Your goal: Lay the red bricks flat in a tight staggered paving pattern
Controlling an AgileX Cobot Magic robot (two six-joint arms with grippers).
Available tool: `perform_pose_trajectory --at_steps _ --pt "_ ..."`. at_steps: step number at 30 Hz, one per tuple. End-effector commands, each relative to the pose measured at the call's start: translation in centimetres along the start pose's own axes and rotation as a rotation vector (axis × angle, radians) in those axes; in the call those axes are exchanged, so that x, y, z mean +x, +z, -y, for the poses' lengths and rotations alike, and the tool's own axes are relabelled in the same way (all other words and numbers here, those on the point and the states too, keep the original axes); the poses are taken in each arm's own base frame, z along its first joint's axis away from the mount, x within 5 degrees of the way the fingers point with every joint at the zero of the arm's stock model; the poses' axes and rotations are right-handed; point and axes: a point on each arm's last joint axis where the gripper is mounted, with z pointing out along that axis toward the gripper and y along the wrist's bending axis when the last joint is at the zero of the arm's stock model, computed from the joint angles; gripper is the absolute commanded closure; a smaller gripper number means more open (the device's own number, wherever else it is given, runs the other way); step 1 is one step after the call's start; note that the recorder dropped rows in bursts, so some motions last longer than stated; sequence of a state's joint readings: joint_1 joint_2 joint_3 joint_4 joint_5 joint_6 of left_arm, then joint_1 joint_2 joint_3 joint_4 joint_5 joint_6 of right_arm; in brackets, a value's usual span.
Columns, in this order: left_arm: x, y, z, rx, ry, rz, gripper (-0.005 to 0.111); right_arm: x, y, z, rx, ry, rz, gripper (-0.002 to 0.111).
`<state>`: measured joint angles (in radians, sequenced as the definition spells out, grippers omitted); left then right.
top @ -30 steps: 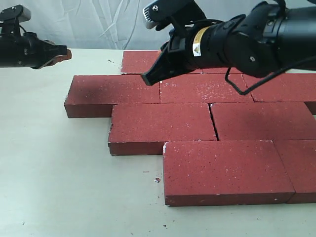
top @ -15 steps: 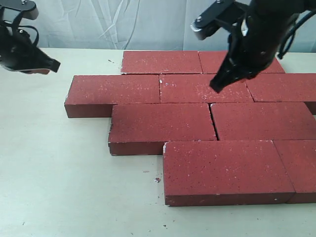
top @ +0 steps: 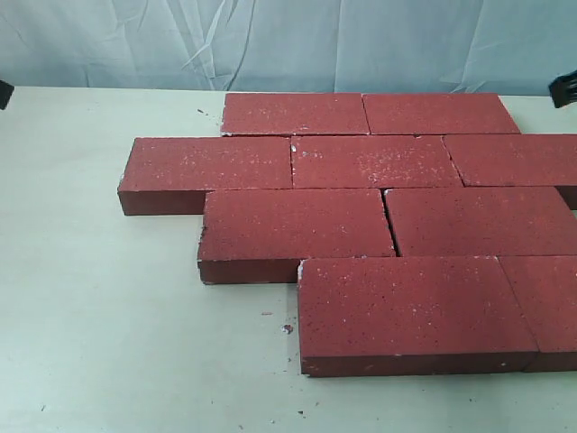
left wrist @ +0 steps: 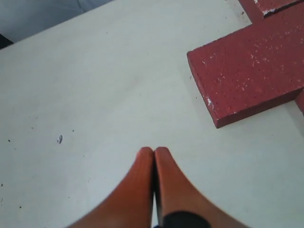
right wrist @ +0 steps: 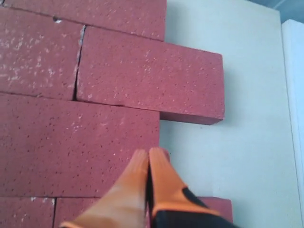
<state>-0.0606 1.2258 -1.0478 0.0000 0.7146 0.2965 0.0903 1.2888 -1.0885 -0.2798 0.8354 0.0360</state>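
Note:
Several red bricks [top: 370, 221] lie flat on the pale table [top: 99, 298] in four staggered rows, sides touching, with a thin gap between two in the third row. Both arms have almost left the exterior view; only dark slivers show at its left and right edges. In the left wrist view my left gripper [left wrist: 154, 151] is shut with nothing in it, above bare table beside the end of a red brick [left wrist: 247, 76]. In the right wrist view my right gripper [right wrist: 149, 153] is shut and empty, hovering over the edge of the red bricks [right wrist: 80, 142].
A crumpled pale cloth backdrop [top: 270, 41] hangs behind the table. Small crumbs of brick [top: 287, 328] lie on the table in front of the rows. Bare table stretches left of the bricks.
Both arms have pulled back out of the exterior view, the left one to the left and the right one to the right. The bricks have not moved.

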Motion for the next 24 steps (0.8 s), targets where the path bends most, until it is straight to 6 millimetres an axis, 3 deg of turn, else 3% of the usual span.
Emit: perform_pose_trajectory --at_steps 1,12,24 --pt "1.5 -2.0 0.4 -0.041 0.002 0.117 0.107 1.5 -1.6 1.2 0.028 0.098 0.136 0.109" --pt "5.5 -6.1 1.9 -0.084 -0.036 0.36 0.107 5.5 -4.1 0.8 0.043 0.156 0.3 0.109" --pt "10.5 -10.3 3.5 -0.127 -0.086 0.631 0.107 10.7 -7.4 -0.3 0.037 0.161 0.63 0.109"
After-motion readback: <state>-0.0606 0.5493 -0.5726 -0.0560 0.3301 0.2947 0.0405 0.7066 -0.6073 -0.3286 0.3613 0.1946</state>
